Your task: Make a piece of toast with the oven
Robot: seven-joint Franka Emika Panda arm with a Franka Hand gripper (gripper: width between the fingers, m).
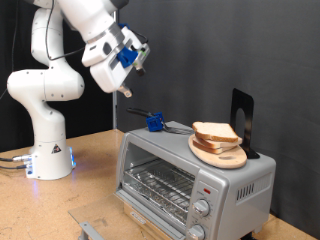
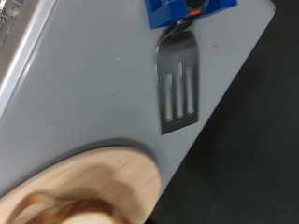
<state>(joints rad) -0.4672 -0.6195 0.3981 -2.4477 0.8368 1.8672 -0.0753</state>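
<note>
Upper middle of the exterior frame, your claw (image 1: 128,90) hangs empty, closure unclear; bread (image 1: 215,132) sits stacked atop the oven (image 1: 190,175), untoasted.

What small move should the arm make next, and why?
Probably lower toward the spatula lying on the oven top. The gripper hangs above it holding nothing, the wrist view centres on the spatula, and the bread sits stacked on the wooden board.
</note>
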